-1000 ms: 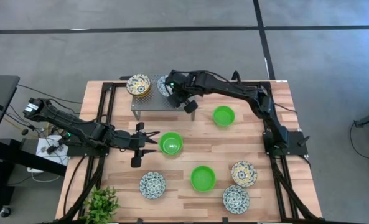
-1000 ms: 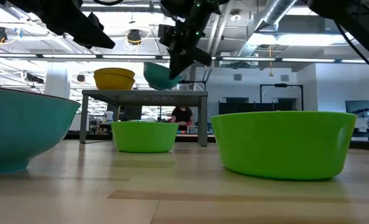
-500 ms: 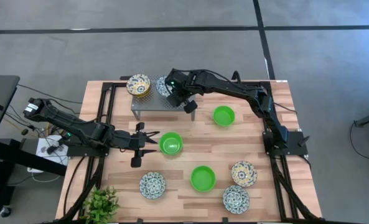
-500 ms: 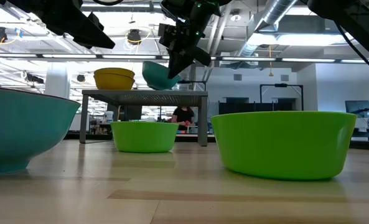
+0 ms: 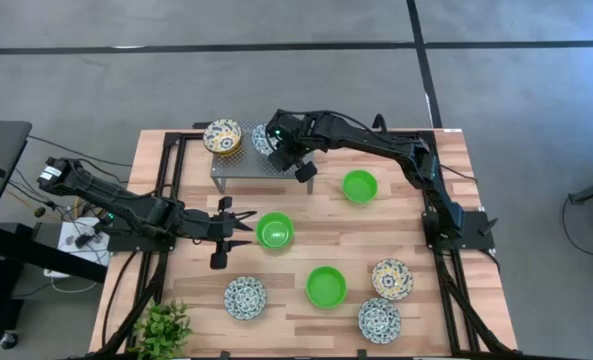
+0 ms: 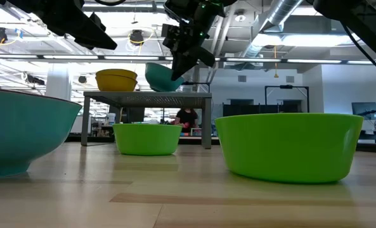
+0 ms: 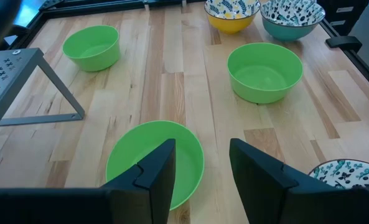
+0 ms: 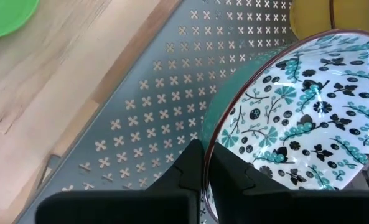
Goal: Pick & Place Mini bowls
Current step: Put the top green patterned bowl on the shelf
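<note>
Near counter (image 5: 416, 200) edge: two blue-and-white bowls (image 5: 245, 297), one yellow-cream bowl (image 5: 392, 278), green bowl (image 5: 326, 286). Mid-counter: left tool (image 5: 238, 228), fingers spread, level just beside green bowl (image 5: 274, 231), its mouth up. Far side: right tool (image 5: 272, 143) pinching rim of blue-and-white patterned bowl (image 8: 302, 106), tilted above grey perforated stand (image 5: 238, 161), beside stacked yellow-cream bowls (image 5: 222, 136). No writing legible.

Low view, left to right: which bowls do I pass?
Teal bowl at the left edge → yellow bowls on the stand → small-looking green bowl → teal bowl held by the right end effector → large-looking green bowl.
</note>
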### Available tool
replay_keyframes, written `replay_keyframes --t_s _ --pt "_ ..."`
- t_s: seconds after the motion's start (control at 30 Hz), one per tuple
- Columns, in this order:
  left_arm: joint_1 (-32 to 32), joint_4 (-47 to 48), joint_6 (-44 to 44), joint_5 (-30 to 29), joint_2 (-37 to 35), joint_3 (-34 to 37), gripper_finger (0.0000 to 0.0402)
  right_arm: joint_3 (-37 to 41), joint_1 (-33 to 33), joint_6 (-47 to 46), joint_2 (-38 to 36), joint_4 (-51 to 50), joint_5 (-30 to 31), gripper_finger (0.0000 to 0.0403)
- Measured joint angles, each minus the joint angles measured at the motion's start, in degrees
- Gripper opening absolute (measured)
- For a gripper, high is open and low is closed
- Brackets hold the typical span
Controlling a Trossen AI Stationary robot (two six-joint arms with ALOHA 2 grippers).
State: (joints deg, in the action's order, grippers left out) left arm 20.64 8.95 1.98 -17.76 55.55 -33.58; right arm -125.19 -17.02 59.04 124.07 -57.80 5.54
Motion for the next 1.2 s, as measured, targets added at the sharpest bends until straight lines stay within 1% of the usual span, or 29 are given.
replay_keyframes --t_s 0.1,0.27,0.4,0.47,0.7,0.97,1.1,1.2 --pt "-0.01 0.0 -0.01 0.0 0.0 0.0 0.0153 0.0 0.0 -0.02 0.01 -0.02 -0.07 0.0012" --pt "0.0 -0.01 -0.01 0.02 0.0 0.0 0.0153 -0.03 -0.6 0.18 2.09 0.46 0.46 0.0019" --pt "-0.02 -0.02 0.0 0.02 0.0 0.0 0.0153 -0.05 -0.45 2.6 2.78 2.75 4.13 0.0016" --pt "-0.01 -0.01 0.03 0.04 0.02 0.0 0.0153 0.01 -0.28 2.83 3.06 4.03 4.75 0.0014" --pt "-0.02 -0.02 0.02 0.02 0.02 0.0 0.0153 0.02 -0.63 2.44 2.54 1.5 4.73 0.0019" --pt "-0.02 -0.04 0.01 0.02 0.02 0.0 0.0153 0.02 -0.35 1.42 2.54 2.51 5.37 0.0037" --pt "-0.02 -0.04 0.02 0.02 0.02 0.0 0.0153 0.02 0.17 1.19 2.54 3.02 7.65 0.0054" --pt "-0.02 -0.04 0.02 0.02 0.02 0.0 0.0153 0.02 0.17 1.08 2.54 3.07 7.96 0.0069"
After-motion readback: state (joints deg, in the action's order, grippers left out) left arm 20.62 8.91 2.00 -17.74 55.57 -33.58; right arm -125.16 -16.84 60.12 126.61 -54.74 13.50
